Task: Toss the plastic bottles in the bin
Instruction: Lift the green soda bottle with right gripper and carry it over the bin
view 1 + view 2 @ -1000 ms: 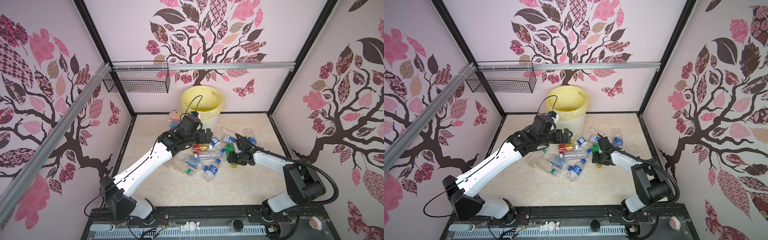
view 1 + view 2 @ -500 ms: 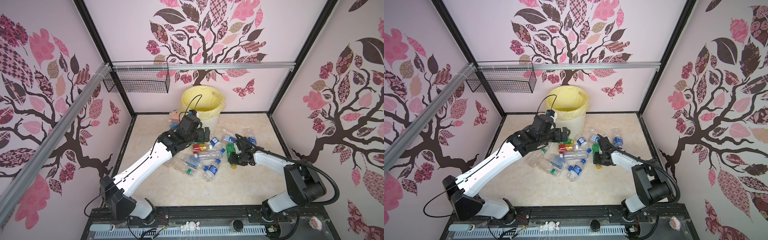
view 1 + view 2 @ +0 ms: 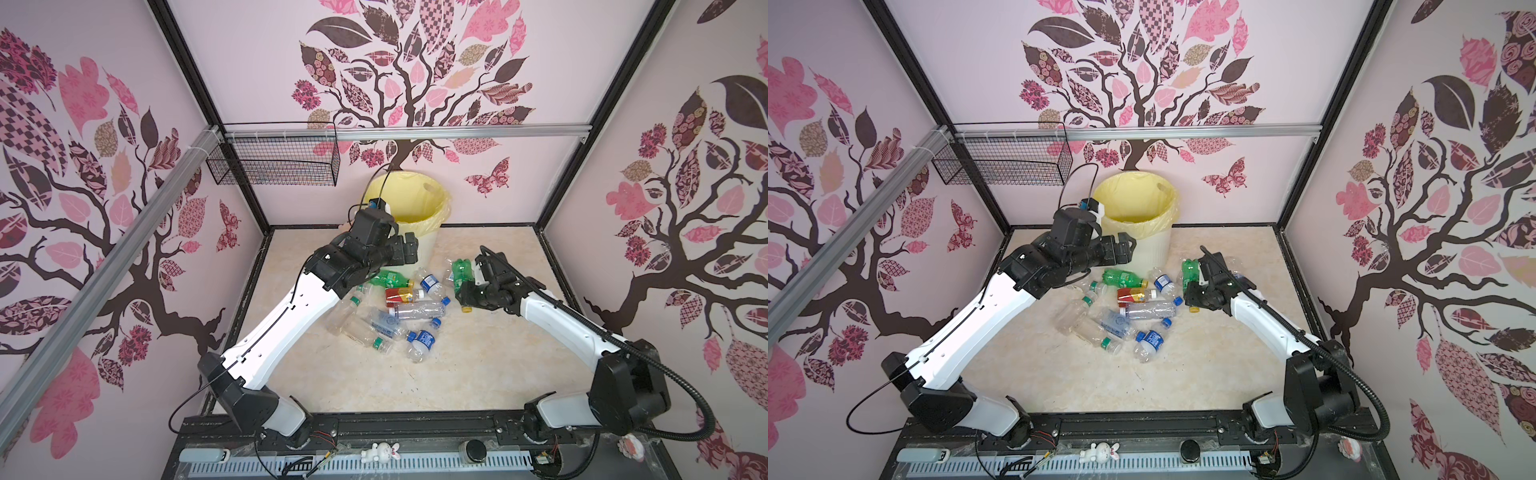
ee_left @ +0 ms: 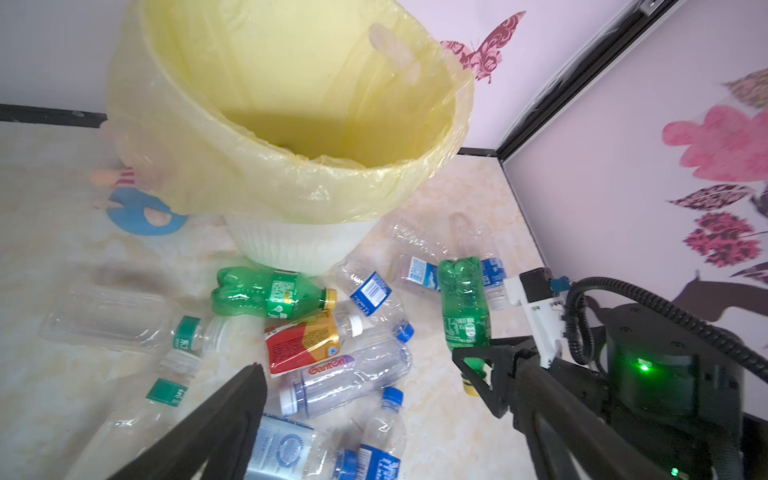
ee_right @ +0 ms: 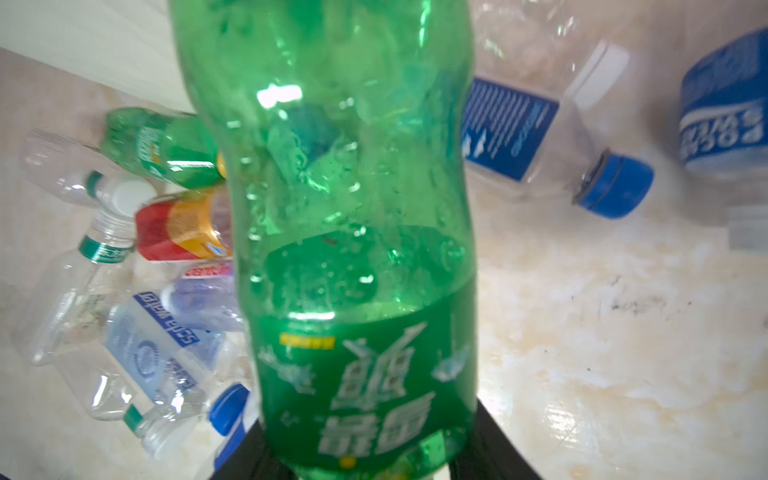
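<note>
Since a sec ago the R gripper (image 3: 466, 298) has narrowed onto the neck of a green bottle (image 3: 462, 270) and tipped it up beside the heap. It now stands cap-down, base up, leaning a bit, gripped just above its yellow cap; can't tell if the cap clears the top. L gripper (image 3: 405, 254) has drawn back a little toward the bin (image 3: 441, 208), jaws spread wide, holding nothing, hanging just in front of the bin's wall. R wrist view is nearly filled by the green bottle (image 5: 353, 216), label to the lens, black fingers (image 5: 249, 461) pinching its neck end; top views only hint at that grip. L wrist view shows the yellow liner's inside and a pink-and-blue plush doll (image 4: 137, 208) lying against the bin's base; in both top views the L arm hides most of it. Rest of the bottles (image 3: 395, 309) lie in a loose heap in front of the bin, touching each other, incl. a 2nd green bottle (image 3: 388, 278) and a red-labelled bottle (image 3: 399, 295). Clear blue-labelled bottles (image 4: 419, 272) lie just behind the held one. Surface: cream marbled tabletop (image 3: 478, 374), black frame round it, pink walls w/ tree decals, wire mesh basket (image 3: 274, 166) hung on the back-left rail. Bare top runs from heap to front rail, and from the R gripper to the R-side frame.
</note>
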### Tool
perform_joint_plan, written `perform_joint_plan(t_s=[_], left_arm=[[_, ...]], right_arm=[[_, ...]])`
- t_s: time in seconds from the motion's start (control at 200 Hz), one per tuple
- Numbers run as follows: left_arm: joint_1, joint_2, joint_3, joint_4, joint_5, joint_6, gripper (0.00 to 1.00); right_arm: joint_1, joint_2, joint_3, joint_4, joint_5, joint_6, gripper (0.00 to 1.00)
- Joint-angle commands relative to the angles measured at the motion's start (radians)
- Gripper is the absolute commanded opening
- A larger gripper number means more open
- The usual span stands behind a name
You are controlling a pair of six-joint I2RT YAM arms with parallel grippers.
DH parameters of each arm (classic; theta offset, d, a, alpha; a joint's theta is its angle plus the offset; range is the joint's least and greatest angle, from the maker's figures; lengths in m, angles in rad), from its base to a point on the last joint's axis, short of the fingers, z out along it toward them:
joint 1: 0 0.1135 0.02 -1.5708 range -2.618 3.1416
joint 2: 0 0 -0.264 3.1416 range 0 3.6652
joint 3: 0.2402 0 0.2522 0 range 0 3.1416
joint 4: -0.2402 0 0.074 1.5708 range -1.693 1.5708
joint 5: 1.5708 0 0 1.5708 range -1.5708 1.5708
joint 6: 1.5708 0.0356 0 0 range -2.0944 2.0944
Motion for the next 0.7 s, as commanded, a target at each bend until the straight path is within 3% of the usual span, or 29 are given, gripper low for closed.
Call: perform_joint_plan(t_s=[0.0, 0.285, 0.695], left_arm=[[0.068, 0.048, 0.093, -0.027, 0.141, -0.108, 0.97], [0.098, 0.138, 0.240, -0.055, 0.307, -0.204, 0.97], [0.120, 0.184, 0.303, 0.028, 0.431, -0.256, 0.96]], right_arm=[[0.050, -0.018, 0.156, -0.063, 0.023, -0.018, 0.47], [0.190, -0.018, 0.382, -0.054, 0.069, -0.055, 0.47], [0.243, -0.040, 0.438, 0.051, 0.006, -0.075, 0.47]])
